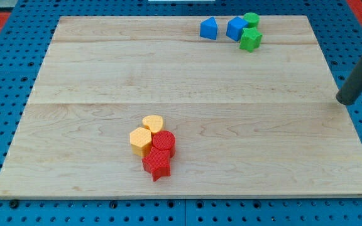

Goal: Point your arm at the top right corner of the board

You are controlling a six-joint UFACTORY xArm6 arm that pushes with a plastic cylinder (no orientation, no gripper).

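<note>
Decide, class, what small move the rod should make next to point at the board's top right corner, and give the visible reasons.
Probably a short slide toward the view's top and slightly left. My tip sits just off the board's right edge, well below its top right corner. The blue and green blocks lie left of that corner, so the path along the edge looks clear of them.

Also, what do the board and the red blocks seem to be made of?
The board looks like pale wood with a smooth matte finish: grain and plank seams show. The red blocks look like plastic, perhaps 3D-printed, since fine ridges line their sides. My tip is off the board's right edge, far from them.
</note>
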